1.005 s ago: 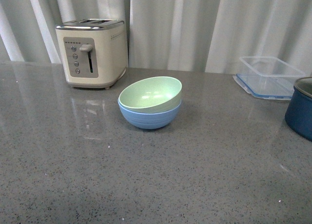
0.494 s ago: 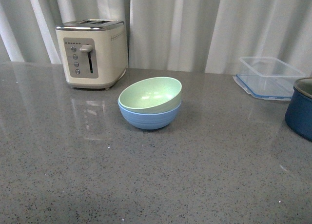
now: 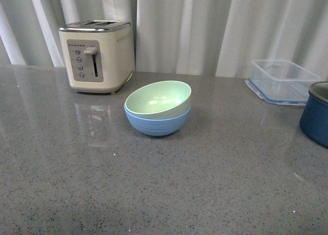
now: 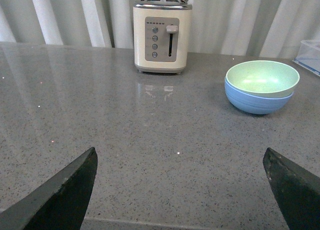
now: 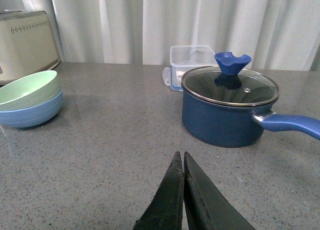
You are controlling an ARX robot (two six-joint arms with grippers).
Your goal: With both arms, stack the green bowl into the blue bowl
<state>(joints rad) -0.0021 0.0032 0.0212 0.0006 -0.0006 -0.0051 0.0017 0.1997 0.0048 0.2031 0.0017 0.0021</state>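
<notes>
The green bowl [image 3: 158, 98] sits tilted inside the blue bowl [image 3: 157, 123] in the middle of the grey counter. Neither arm shows in the front view. In the left wrist view the green bowl [image 4: 262, 78] rests in the blue bowl [image 4: 257, 102] well ahead of my left gripper [image 4: 180, 157], which stands wide open over bare counter with nothing between its fingers. In the right wrist view the green bowl [image 5: 27, 88] and blue bowl [image 5: 31, 113] lie far off to one side of my right gripper [image 5: 180, 156], whose fingers are shut together on nothing.
A cream toaster [image 3: 97, 56] stands behind the bowls at the left. A clear plastic container [image 3: 283, 79] on its lid sits at the back right. A dark navy pot [image 5: 227, 107] with a glass lid and a blue handle stands ahead of the right gripper.
</notes>
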